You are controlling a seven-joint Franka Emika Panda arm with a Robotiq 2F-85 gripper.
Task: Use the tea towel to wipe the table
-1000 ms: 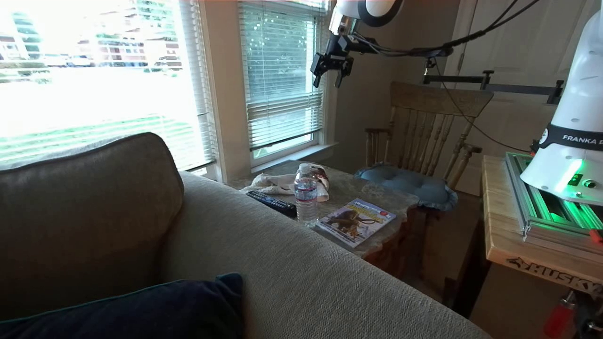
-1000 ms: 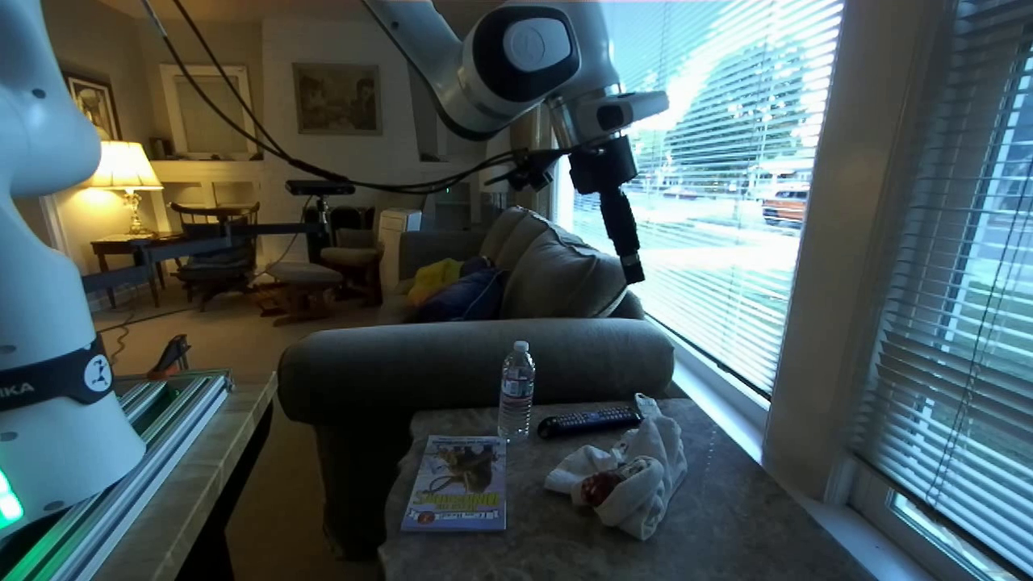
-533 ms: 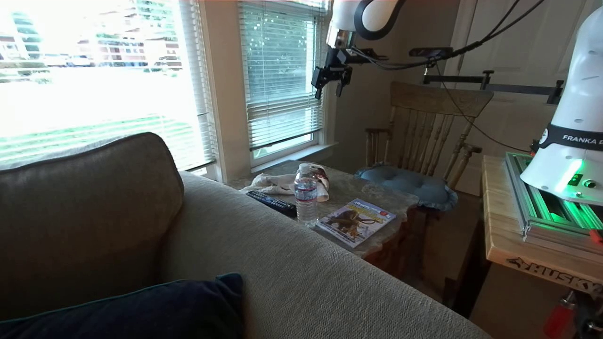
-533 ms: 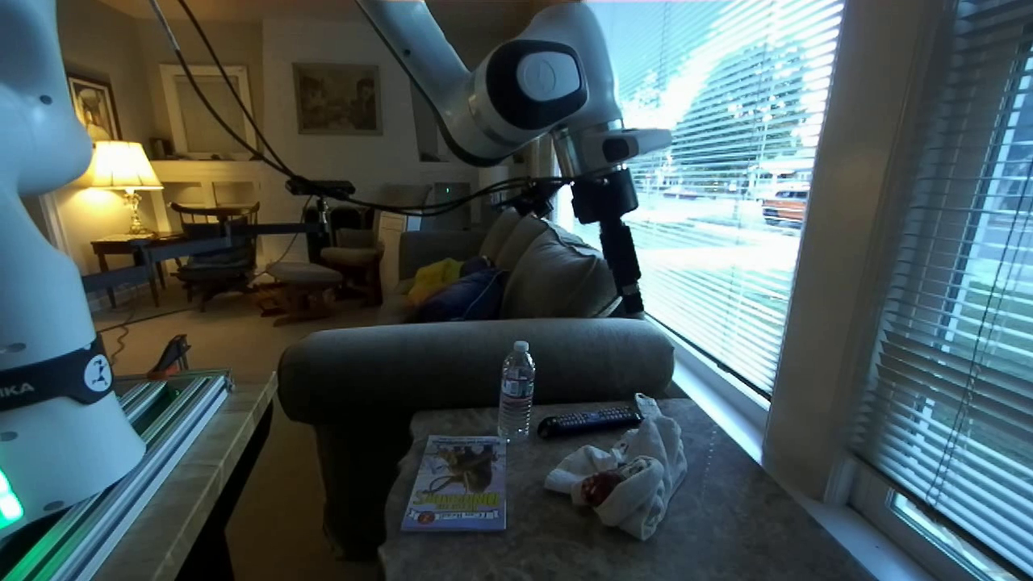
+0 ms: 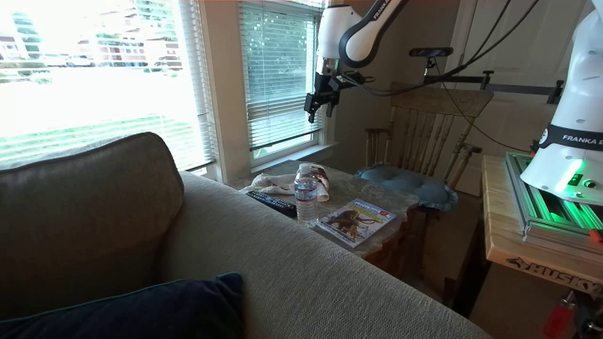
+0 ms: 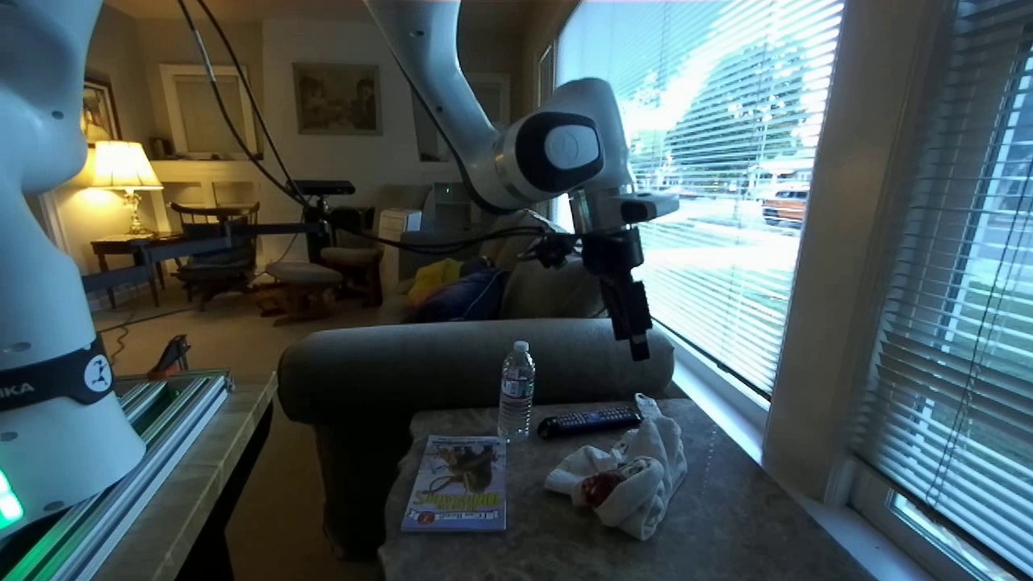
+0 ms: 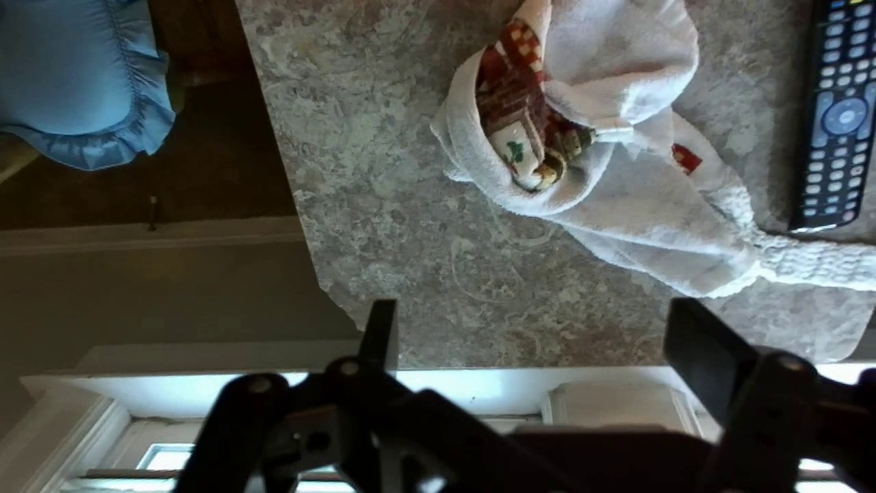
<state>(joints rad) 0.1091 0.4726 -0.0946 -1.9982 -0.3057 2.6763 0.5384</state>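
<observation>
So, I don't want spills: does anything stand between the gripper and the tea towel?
Nothing visible: the wrist view shows the tea towel uncovered below the open gripper. The bottle stands apart, near the book.

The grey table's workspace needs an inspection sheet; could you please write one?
Surface: mottled grey tabletop, carrying the things below.
Job's things: crumpled white tea towel with red print, on the tabletop.
Clutter: long black remote control, beside the towel; clear plastic bottle, upright; illustrated paperback book, flat.
Black two-fingered hand: open, in the air, holding nothing.
Cables: black cables, hanging in a loop beside the white arm.
Surroundings: grey-beige fabric sofa, wooden spindle-back chair with blue cushion, windows with white blinds.
</observation>
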